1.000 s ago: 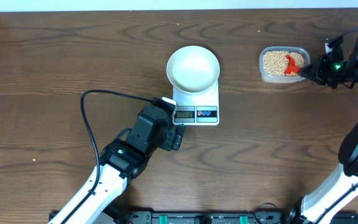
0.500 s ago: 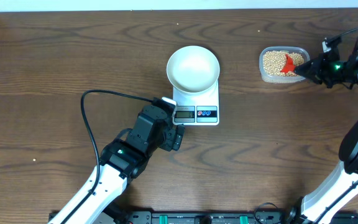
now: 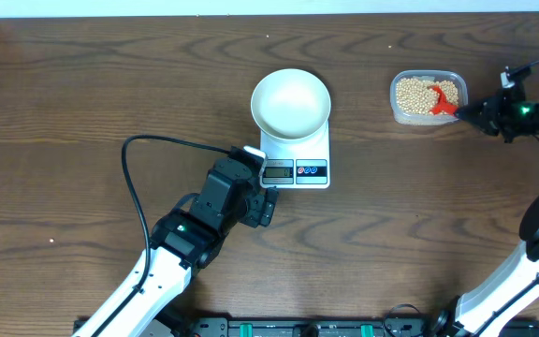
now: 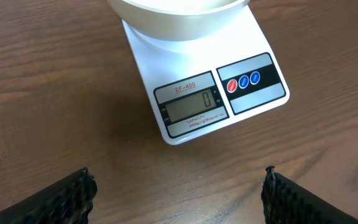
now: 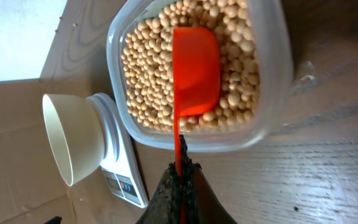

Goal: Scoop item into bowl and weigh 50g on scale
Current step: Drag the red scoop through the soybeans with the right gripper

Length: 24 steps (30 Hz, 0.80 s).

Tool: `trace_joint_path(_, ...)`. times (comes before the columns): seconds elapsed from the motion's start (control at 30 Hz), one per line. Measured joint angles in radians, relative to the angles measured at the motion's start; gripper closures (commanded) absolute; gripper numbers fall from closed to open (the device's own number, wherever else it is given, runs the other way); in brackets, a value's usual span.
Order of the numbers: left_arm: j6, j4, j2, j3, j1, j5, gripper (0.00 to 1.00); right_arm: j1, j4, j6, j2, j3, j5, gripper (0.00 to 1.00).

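The white bowl [image 3: 291, 101] stands empty on the white scale [image 3: 299, 164]; it also shows in the right wrist view [image 5: 67, 140]. The scale's display [image 4: 191, 107] reads 0. Pale-tan beans [image 3: 412, 94] fill a clear plastic tub [image 3: 427, 115] at the right. My right gripper [image 3: 475, 114] is shut on the handle of a red scoop [image 5: 194, 68], whose empty bowl lies on the beans [image 5: 148, 81]. My left gripper [image 3: 268, 206] is open and empty, just in front of the scale [image 4: 257, 93].
A black cable [image 3: 143, 178] loops left of the left arm. The tub [image 5: 272, 118] sits near the table's back right. A pale wall edge [image 3: 251, 7] runs along the far side of the wooden table.
My right gripper has pulled back to the right, and the red scoop has shifted right and levelled onto the beans. The left arm, bowl and scale have not moved.
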Motion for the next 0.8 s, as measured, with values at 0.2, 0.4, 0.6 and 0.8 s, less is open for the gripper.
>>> trace_joint_path(0.2,0.0,0.0,0.0,0.0,0.0,0.0,0.14,-0.011,0.001,-0.016,0.0,0.0,-0.006,0.99)
trace_joint_path(0.4,0.004,0.0,0.0,0.0,0.0,0.0,0.12,-0.003,0.013,-0.019,0.0,0.0,-0.004,0.99)
trace_joint_path(0.6,0.003,0.0,0.0,0.0,0.0,0.0,0.12,0.022,0.025,-0.021,0.004,0.0,-0.003,0.99)
trace_joint_path(0.8,0.004,0.0,0.0,0.0,0.0,0.0,0.12,0.027,0.027,-0.021,0.024,0.0,-0.01,0.99)
